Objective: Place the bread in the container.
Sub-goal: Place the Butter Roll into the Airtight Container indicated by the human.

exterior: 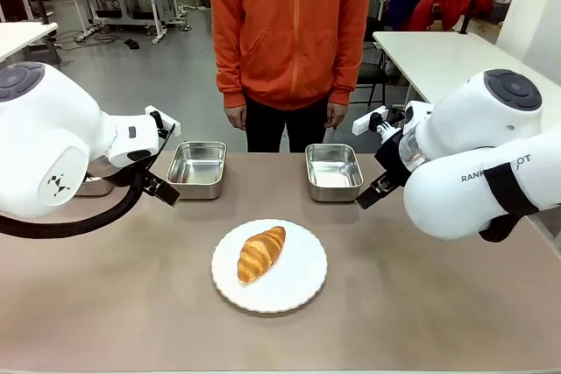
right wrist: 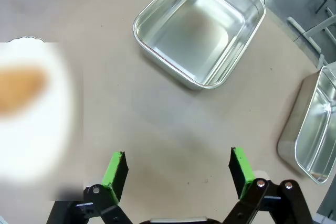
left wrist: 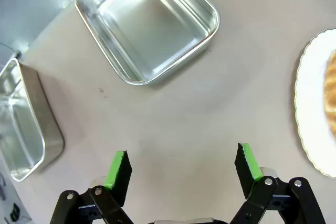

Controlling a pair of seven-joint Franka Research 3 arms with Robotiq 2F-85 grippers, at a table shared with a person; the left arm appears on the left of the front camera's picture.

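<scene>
Croissant (exterior: 261,253) is sitting on the round white plate (exterior: 298,291), near-middle of the table (exterior: 131,304), nothing touching it. Two shiny steel pans sit farther back, the left pan (exterior: 197,168) and the right pan (exterior: 333,171), well apart from the plate. Left gripper (left wrist: 181,161) hangs over bare tabletop near the left pan, jaws spread wide, nothing in them. Right gripper (right wrist: 177,161) is the same deal near the right pan, wide apart and holding nothing. Person in an orange hoodie (exterior: 294,32) stands at the far side, hands down.

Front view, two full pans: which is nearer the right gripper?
The pan on the picture's right, beside the right gripper; the other pan sits across by the left gripper.
</scene>
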